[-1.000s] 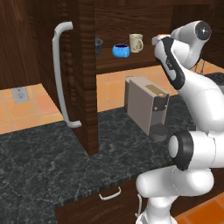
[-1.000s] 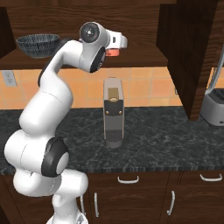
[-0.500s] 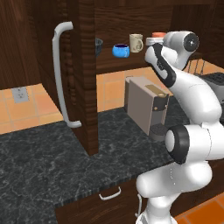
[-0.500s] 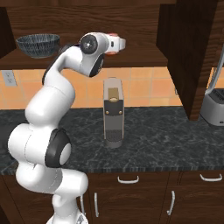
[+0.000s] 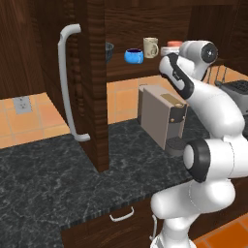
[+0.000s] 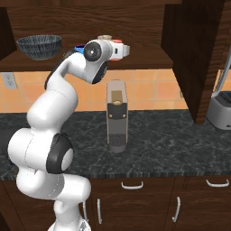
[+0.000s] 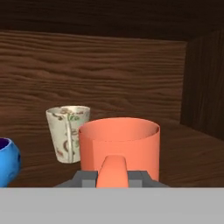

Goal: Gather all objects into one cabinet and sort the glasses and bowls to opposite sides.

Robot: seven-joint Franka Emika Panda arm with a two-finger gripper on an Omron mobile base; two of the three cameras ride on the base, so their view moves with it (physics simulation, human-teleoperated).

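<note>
Reaching into the dark brown wood cabinet (image 5: 92, 87), the gripper (image 6: 127, 50) looks clamped on the coral orange-red cup (image 7: 119, 151), with the pale beige cup (image 7: 68, 133) just beside it.

Open wall cabinet (image 6: 135, 56), dark brown wood; door (image 6: 198, 54) swung out at right. Shelf, left end: large dark bowl (image 6: 39, 46) w/ fine light stripes, upright, well apart from the rest. Arm reaches up to shelf level; hand end sits at shelf mid w/ orange-red cup (image 6: 118, 42) just visible at it, contact not discernible. Beige cup (image 6: 104, 37) rim shows above the wrist; blue bowl (image 6: 79, 47) peeks out at wrist's left. Below: coffee machine (image 6: 117, 116) upright on dark stone counter (image 6: 171, 140). Toaster (image 6: 221, 106) at far right edge. Lower cabinets w/ small silver handles (image 6: 131, 185).
</note>
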